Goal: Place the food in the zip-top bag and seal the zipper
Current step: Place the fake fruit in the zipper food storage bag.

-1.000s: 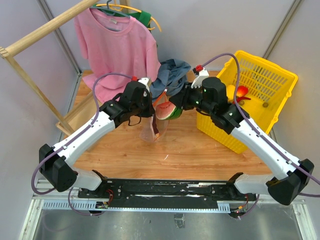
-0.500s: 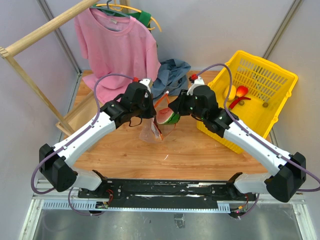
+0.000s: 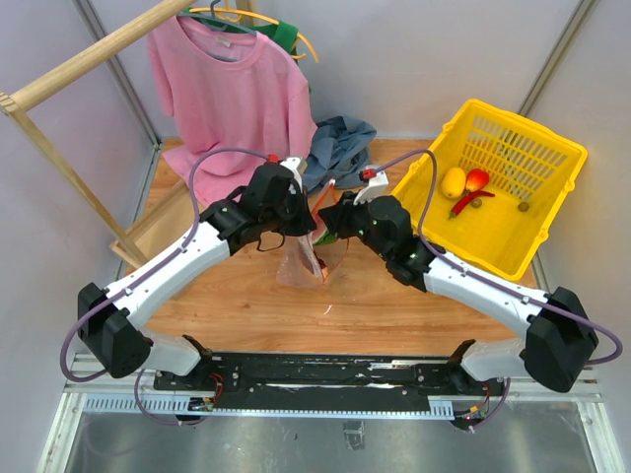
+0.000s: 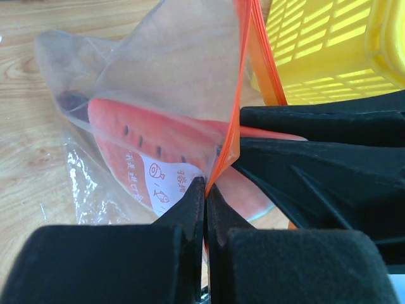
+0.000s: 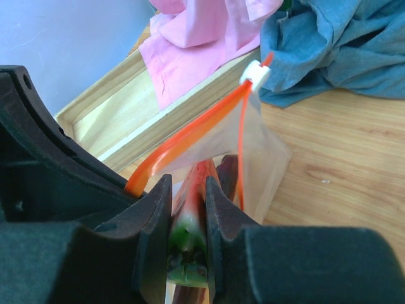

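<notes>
Top: one zip-top bag [image 3: 296,264] between the two arms. One yellow basket [image 3: 527,123] holds five things: yellow fruit [image 3: 453,182], red pepper piece [image 3: 477,178], chili [image 3: 461,204], two small brown-green round ones.
Left wrist: left gripper [image 4: 205,190] pinched tight on zipper [image 4: 235,95].
Right wrist: right gripper [image 5: 187,190] clamps one watermelon slice [image 5: 188,225], which sits in the bag mouth.

My left end effector [image 4: 205,193] is black; bag [image 4: 171,69] clear, zipper [image 4: 229,136] orange-red, slider [image 5: 255,75] white; watermelon slice [image 4: 142,134] red, dark-speckled, green-rinded; basket [image 4: 329,50] yellow.

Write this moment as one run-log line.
left gripper: shut on bag | right gripper: shut on watermelon slice, inside bag mouth | zipper: open | basket: holds food
</notes>
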`<state>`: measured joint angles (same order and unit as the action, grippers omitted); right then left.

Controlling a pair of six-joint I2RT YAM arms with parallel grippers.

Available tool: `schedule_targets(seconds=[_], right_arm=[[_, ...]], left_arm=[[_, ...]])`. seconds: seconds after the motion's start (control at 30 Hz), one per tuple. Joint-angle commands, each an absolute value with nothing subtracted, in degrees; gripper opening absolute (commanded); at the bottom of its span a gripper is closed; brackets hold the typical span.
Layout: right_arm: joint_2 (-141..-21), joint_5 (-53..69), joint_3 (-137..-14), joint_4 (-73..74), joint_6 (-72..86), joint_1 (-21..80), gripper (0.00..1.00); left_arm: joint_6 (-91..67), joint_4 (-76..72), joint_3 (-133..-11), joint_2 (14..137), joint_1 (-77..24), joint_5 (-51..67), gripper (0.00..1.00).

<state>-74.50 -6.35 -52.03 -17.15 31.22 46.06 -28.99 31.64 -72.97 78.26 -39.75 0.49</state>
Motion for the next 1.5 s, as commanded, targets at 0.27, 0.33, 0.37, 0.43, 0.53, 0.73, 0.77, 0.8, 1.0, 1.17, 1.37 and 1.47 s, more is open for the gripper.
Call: schedule_targets(seconds=[0.27, 0.33, 0.37, 0.43, 0.53, 0.73, 0.77, 0.8, 1.0, 1.17, 1.37, 1.47], right_arm=[[-79.52, -14.75, -50.17, -30.41, 23.47, 50.33, 0.33], [-79.35, -14.29, -49.66, -30.57, 23.0, 50.44, 0.44], [-79.1, -13.77, -49.63, -30.47, 22.53, 50.43, 0.49], [-78.45, -12.5, -49.89, -29.65, 21.47, 50.34, 0.59], [-76.91, -11.15, -50.45, -26.9, 19.91, 50.36, 0.64], [-71.57, -8.37, -53.14, -16.57, 16.05, 50.3, 0.65], [-70.76, -8.27, -53.89, -14.6, 15.11, 50.32, 0.65], [-69.97, -8.29, -54.84, -12.73, 14.25, 50.35, 0.65], [-67.03, -8.97, -62.16, 0.58, 6.9, 49.97, 0.71], [-66.35, -15.55, -68.5, 11.21, 1.62, 45.35, 0.78], [-67.53, -15.63, -74.22, 20.4, 4.37, 30.56, 0.79], [-69.12, -14.04, -75.62, 22.71, 8.44, 23.08, 0.8]], left_arm=[[-31.02, 27.79, -73.95, 76.85, -41.04, 3.57, 0.0], [-30.88, 27.96, -73.84, 76.73, -41.05, 2.66, 0.0], [-30.79, 28.2, -73.88, 76.79, -41.05, 1.97, 0.0], [-30.61, 28.84, -73.89, 76.94, -40.96, 0.44, 0.0], [-30.34, 29.82, -73.98, 77.23, -40.87, -1.67, 0.0], [-29.76, 31.41, -73.97, 76.83, -40.19, -4.9, 0.0], [-29.59, 31.57, -73.99, 76.74, -40.09, -5.26, 0.0], [-29.4, 31.74, -74.1, 76.73, -40.06, -5.61, 0.0], [-28.38, 32.67, -74.1, 76.26, -39.42, -7.03, 0.0], [-26.69, 33.13, -74.34, 76.25, -39.31, -8.35, 0.0], [-24.9, 33.38, -75.1, 76.73, -38.86, -8.6, 0.0], [-24.12, 33.11, -75.22, 76.9, -38.86, -8.57, 0.0]])
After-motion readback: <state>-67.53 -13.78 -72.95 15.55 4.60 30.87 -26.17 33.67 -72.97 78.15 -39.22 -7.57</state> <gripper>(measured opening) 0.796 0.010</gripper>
